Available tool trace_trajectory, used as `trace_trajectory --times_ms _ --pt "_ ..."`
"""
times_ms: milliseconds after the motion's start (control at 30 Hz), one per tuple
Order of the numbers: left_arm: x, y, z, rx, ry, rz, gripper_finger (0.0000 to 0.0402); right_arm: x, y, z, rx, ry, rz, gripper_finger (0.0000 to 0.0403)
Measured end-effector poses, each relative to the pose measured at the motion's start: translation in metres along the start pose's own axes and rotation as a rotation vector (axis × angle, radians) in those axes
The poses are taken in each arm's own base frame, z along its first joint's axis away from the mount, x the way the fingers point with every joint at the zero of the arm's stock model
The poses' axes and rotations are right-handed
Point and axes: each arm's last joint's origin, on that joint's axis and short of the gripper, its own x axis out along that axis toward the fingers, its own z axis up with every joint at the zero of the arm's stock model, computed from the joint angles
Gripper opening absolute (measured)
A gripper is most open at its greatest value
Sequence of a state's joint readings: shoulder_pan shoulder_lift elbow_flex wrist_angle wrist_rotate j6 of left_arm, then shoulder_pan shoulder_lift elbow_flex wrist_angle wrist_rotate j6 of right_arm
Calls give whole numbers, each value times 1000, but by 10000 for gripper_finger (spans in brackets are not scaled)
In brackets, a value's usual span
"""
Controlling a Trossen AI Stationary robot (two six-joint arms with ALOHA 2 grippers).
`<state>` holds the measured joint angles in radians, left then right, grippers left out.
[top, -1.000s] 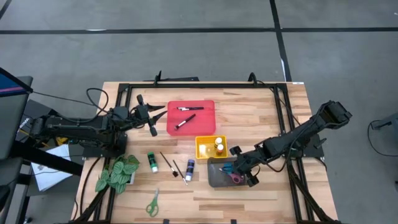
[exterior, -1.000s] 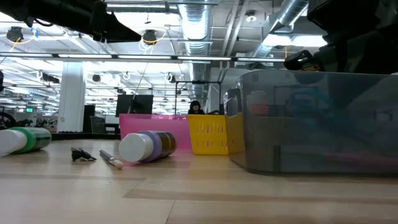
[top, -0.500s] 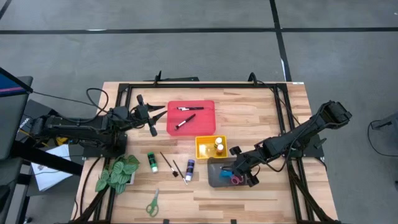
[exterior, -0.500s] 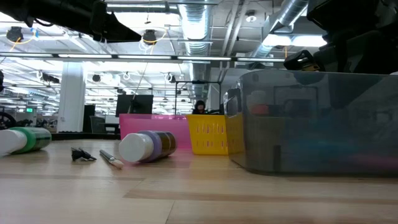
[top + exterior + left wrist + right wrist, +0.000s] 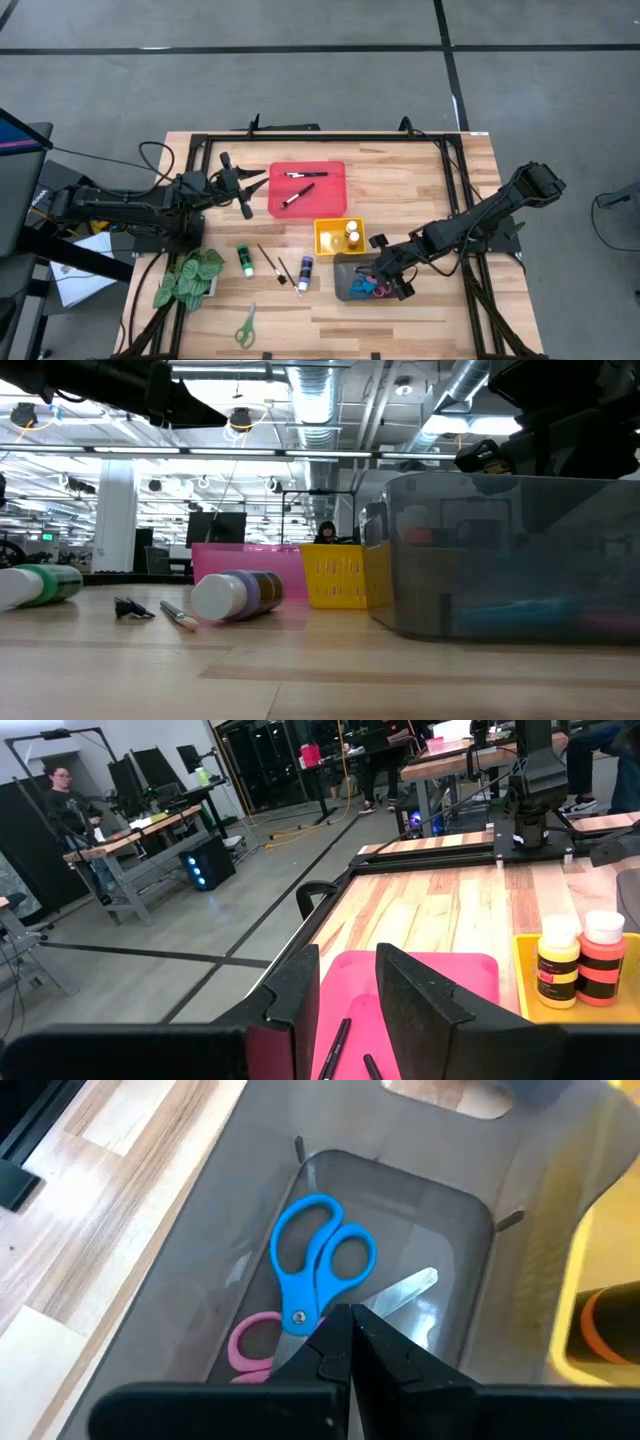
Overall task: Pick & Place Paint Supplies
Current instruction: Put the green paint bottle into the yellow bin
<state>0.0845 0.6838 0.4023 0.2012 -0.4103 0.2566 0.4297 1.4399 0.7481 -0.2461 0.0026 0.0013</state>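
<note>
Blue scissors (image 5: 320, 1270) lie flat on the floor of the grey tray (image 5: 200, 1250), partly over pink scissors (image 5: 250, 1345). My right gripper (image 5: 349, 1325) hangs shut above them, slanting down over the tray (image 5: 345, 285), with nothing between its fingers. My left gripper (image 5: 243, 193) waits open and level at the left side of the red tray (image 5: 325, 200), which holds two brushes (image 5: 298, 176). The yellow tray (image 5: 325, 240) holds a yellow bottle (image 5: 557, 960) and an orange-red bottle (image 5: 600, 955). On the table lie a green bottle (image 5: 244, 260), a purple bottle (image 5: 304, 270), two brushes (image 5: 268, 260) and green scissors (image 5: 245, 327).
A green leafy plant (image 5: 190, 278) lies near the table's left edge, close to the green bottle. A black frame (image 5: 330, 140) runs around the work area. Bare wood spreads along the near edge and between the red tray and the right arm.
The blue scissors have dropped from beside my right gripper's fingers down onto the floor of the grey tray, where they now lie flat over the pink scissors. Both arms have kept still.
</note>
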Motion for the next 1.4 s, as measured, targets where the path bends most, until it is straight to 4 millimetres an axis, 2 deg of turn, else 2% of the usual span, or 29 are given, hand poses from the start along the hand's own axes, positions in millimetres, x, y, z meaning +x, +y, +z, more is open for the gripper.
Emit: trace_trajectory --times_ms 167,300,533,700,867,1033,1167,1400 --pt "0 0 0 0 0 0 95 -7 -2 16 14 -44 -70 0" --pt "0 0 0 1 0 0 95 -24 -5 28 64 -98 -178 0" --pt "0 0 0 2 3 -1 95 -63 -10 31 213 -217 -317 0" --pt "0 0 0 1 2 -1 95 -81 -10 31 293 -297 -414 0" --pt "0 0 0 1 2 -1 95 -85 -5 30 338 -337 -528 0" --pt "0 0 0 1 2 -1 95 -88 -5 24 510 -386 -689 0" --pt "0 0 0 1 2 -1 95 -88 -6 17 562 -376 -780 0" --pt "0 0 0 2 2 -1 95 -89 -9 7 635 -342 -855 0"
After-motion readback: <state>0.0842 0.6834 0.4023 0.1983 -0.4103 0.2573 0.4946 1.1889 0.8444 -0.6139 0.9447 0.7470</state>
